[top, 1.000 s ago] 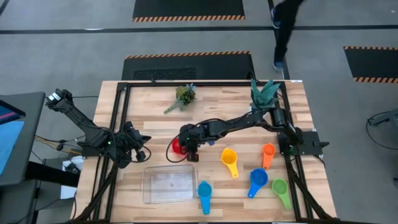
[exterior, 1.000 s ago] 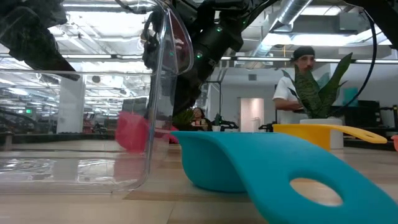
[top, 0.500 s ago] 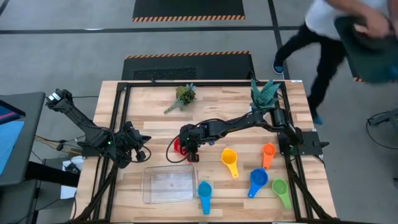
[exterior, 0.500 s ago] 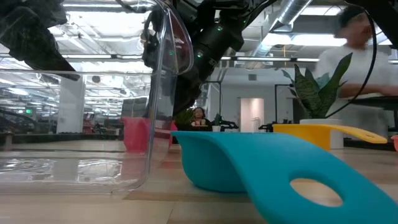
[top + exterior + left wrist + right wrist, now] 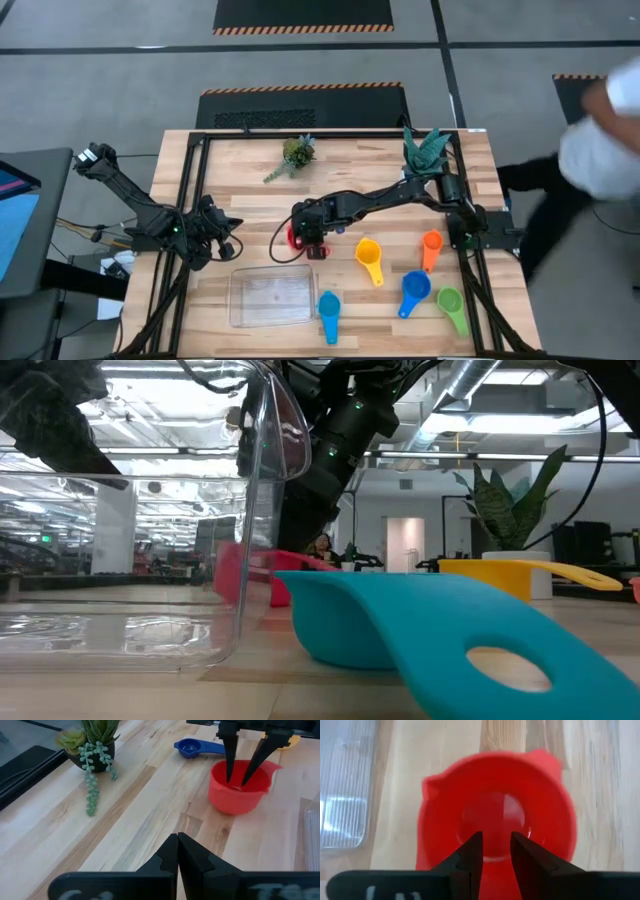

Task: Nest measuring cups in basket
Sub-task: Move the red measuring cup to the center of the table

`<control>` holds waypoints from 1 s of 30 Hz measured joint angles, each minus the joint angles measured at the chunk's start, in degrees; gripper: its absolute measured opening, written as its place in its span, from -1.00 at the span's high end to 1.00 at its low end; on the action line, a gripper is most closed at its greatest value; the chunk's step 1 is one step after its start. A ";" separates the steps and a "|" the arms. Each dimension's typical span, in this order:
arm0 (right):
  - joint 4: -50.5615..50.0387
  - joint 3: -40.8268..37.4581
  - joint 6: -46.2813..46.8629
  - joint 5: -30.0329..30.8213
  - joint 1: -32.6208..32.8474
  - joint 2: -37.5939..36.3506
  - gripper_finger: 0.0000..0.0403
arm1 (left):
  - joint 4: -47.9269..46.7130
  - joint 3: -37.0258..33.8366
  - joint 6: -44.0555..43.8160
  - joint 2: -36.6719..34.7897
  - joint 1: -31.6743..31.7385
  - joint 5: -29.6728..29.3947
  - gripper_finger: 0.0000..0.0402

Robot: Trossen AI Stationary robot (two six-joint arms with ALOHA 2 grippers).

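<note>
The right gripper (image 5: 306, 238) hangs over the red measuring cup (image 5: 297, 237), fingers slightly spread and dipped inside the bowl, touching no wall I can see, probably to hook or pinch its rim. The cup sits on the table (image 5: 250, 180) just beyond the clear basket (image 5: 270, 297), which is empty with open room above. The left gripper (image 5: 222, 238), pressed together, waits near the table's left edge.

A light wooden table (image 5: 250, 200) carries two small potted plants (image 5: 296, 152) — plus scattered measuring cups (image 5: 369, 258) and a clear basket (image 5: 271, 296).
</note>
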 joint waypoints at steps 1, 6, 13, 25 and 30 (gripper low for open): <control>-0.24 0.00 -0.04 0.00 0.01 -0.22 0.39 | 0.00 0.00 0.02 0.00 0.01 0.00 1.00; -0.12 -0.04 -1.12 0.32 0.01 -2.21 0.39 | -0.02 0.00 0.02 -0.02 -0.01 0.00 1.00; 0.94 0.13 -3.37 11.13 0.62 -5.18 0.39 | 0.00 0.00 0.04 0.00 0.01 -0.09 1.00; -1.03 -1.08 0.94 20.69 -2.51 -5.09 0.39 | 0.00 0.04 0.05 0.38 -0.01 -0.07 1.00; -3.23 -1.07 2.82 20.61 -3.07 -5.04 0.39 | 0.00 0.04 0.06 0.38 -0.01 -0.09 1.00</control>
